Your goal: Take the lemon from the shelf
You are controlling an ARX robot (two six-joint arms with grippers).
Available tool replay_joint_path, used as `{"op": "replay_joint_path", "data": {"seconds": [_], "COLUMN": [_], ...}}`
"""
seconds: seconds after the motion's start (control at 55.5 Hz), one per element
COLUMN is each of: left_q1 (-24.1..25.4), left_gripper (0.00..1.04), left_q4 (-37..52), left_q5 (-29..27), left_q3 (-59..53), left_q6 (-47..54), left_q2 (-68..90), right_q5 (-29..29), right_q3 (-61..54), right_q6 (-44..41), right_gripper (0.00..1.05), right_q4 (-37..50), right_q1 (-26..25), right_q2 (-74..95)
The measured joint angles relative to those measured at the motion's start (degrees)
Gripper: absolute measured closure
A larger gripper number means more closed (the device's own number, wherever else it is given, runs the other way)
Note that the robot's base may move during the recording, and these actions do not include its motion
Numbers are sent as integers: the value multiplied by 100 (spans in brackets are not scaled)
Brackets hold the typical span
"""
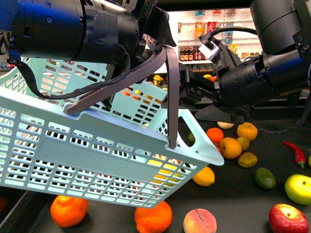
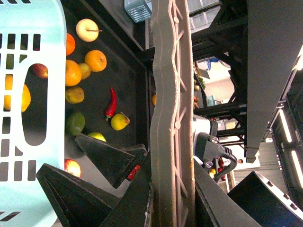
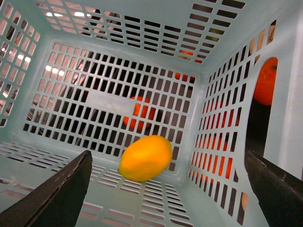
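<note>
The lemon (image 3: pixel 145 158) is inside the light blue basket (image 1: pixel 97 160), between and beyond my open right fingers (image 3: pixel 52 194), free of them. I cannot tell if it rests on the basket floor or is just above it. Yellow shows through the basket slots in the front view (image 1: pixel 163 167). My right gripper (image 3: pixel 165 189) reaches over the basket's rim (image 1: pixel 187 90). My left gripper (image 2: pixel 173 203) is shut on the grey basket handle (image 2: pixel 173 118) and holds the basket tilted above the shelf's dark tray (image 1: pixel 228 204).
Loose fruit lies on the tray: oranges (image 1: pixel 69 209) (image 1: pixel 153 217), a peach (image 1: pixel 199 222), a red apple (image 1: pixel 287 218), a green apple (image 1: pixel 299 188), a lime (image 1: pixel 265 178), a red chili (image 1: pixel 295 152). White grocery shelves (image 1: pixel 204 43) stand behind.
</note>
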Motion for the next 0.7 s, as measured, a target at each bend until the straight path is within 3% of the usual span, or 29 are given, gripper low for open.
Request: {"op": "replay_joint_path", "data": {"seconds": [0.234, 0.468, 0.702], "left_q1": [0, 0, -11], "left_gripper": [92, 92, 92], "left_q4": [0, 0, 0], "left_q5": [-2, 20, 22], "left_q3": [0, 0, 0], "left_q6": [-2, -15, -20], "left_q2": [0, 0, 0], "right_q5": [-31, 885, 1143], "right_q3": [2, 610, 1515], "right_q6": [-101, -782, -1904], "right_gripper": [7, 7, 7], "right_q4": [448, 498, 442], "right_q1": [-671, -1943, -1812], "right_q2": [-92, 841, 2826]}}
